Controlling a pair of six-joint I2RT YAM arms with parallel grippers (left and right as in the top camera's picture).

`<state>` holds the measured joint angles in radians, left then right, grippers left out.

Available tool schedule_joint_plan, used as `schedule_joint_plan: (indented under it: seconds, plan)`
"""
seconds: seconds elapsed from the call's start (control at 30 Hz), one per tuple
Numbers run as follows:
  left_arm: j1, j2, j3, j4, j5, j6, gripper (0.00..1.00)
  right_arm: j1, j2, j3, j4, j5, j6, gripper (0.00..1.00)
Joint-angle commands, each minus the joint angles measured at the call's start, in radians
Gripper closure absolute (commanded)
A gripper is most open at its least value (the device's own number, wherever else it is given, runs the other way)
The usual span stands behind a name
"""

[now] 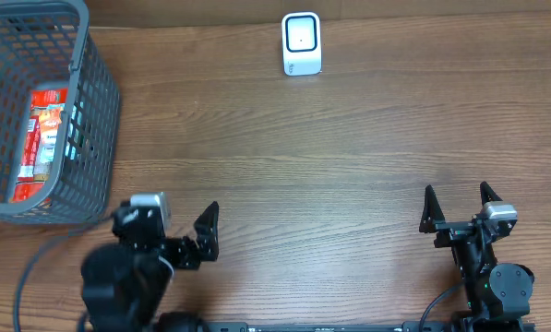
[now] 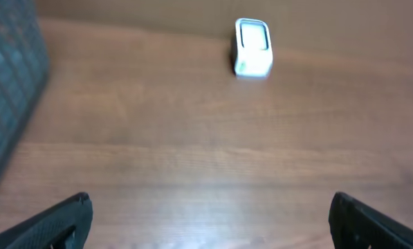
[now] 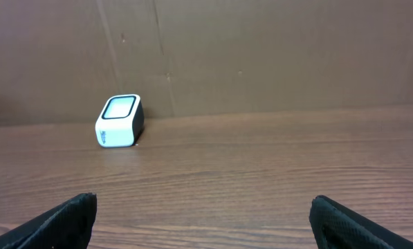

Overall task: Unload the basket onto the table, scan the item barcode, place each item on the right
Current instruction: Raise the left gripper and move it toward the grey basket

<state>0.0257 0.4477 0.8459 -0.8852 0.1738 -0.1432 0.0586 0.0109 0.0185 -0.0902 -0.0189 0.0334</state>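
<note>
From my station, the left jaws stood wide open and held nothing. In the left wrist view their two dark tips sat at the bottom corners of the picture, with bare tabletop [image 2: 192, 138] between them. The right jaws were also spread wide and empty. From overhead they showed as two black prongs near the tabletop's front edge on the right, and in the right wrist view only wood grain lay between them.

The item [image 1: 46, 138], a red packet with white print, lay inside the basket [image 1: 98, 138]. It rested flat on the bottom, lengthwise along the basket's right wall, and I saw it through the open top. I could not make out a barcode on it. The basket stood at the far left of the tabletop, with its near corner just beside the left arm's wrist camera, and in the left wrist view its mesh wall [image 2: 9, 83] filled the left edge.

The scanner [image 1: 302, 43], a small white box with a dark-rimmed window, stood at the far edge of the tabletop near the middle, well apart from the basket and from both sets of jaws. It showed ahead in the left wrist view [image 2: 252, 47] and to the left in the right wrist view [image 3: 120, 121], against a brown wall.
</note>
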Motion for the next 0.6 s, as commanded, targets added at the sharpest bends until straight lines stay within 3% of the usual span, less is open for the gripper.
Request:
schedule_joint_plan:
  seconds: [0.0, 0.23, 0.27, 0.37, 0.43, 0.5, 0.57]
  plan:
    - [-0.006, 0.166, 0.150, -0.065, 0.095, 0.005, 0.00, -0.004, -0.008, -0.011, 0.006, 0.002, -0.001, 0.00]
    - [-0.006, 0.347, 0.227, -0.052, 0.261, 0.010, 0.00, -0.004, -0.008, -0.011, 0.006, 0.002, -0.001, 0.00]
    - [-0.006, 0.361, 0.227, -0.047, 0.259, 0.009, 0.04, -0.004, -0.008, -0.011, 0.006, 0.002, -0.001, 0.00]
    - [-0.006, 0.402, 0.227, -0.033, 0.237, 0.007, 0.50, -0.004, -0.008, -0.011, 0.006, 0.002, -0.001, 0.00]
    - [-0.006, 0.425, 0.227, -0.034, 0.225, 0.004, 0.68, -0.004, -0.008, -0.011, 0.006, 0.002, -0.001, 0.00]
    - [-0.006, 0.448, 0.227, -0.038, 0.208, -0.008, 0.81, -0.004, -0.008, -0.011, 0.006, 0.002, -0.001, 0.00]
    - [-0.006, 0.468, 0.227, -0.039, 0.204, -0.019, 0.87, -0.004, -0.008, -0.011, 0.006, 0.002, -0.001, 0.00]
